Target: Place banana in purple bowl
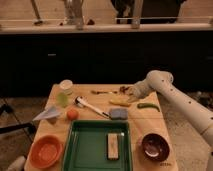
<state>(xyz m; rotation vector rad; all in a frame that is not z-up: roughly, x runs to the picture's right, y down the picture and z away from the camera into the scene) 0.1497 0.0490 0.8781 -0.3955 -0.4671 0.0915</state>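
currently the gripper (131, 96) is being held just beside the banana (119, 102), far from the purple bowl (155, 146); its grip cannot be told.

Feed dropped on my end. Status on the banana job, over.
Gripper low beside banana, far half of table. Banana lying on table, not yet in purple bowl. Green pepper close beside banana.

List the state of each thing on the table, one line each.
banana: lying loose on table
purple bowl: upright, empty
orange bowl: upright, empty
green tray: holds one flat block
cup: upright
gripper: low over the table, right by the banana
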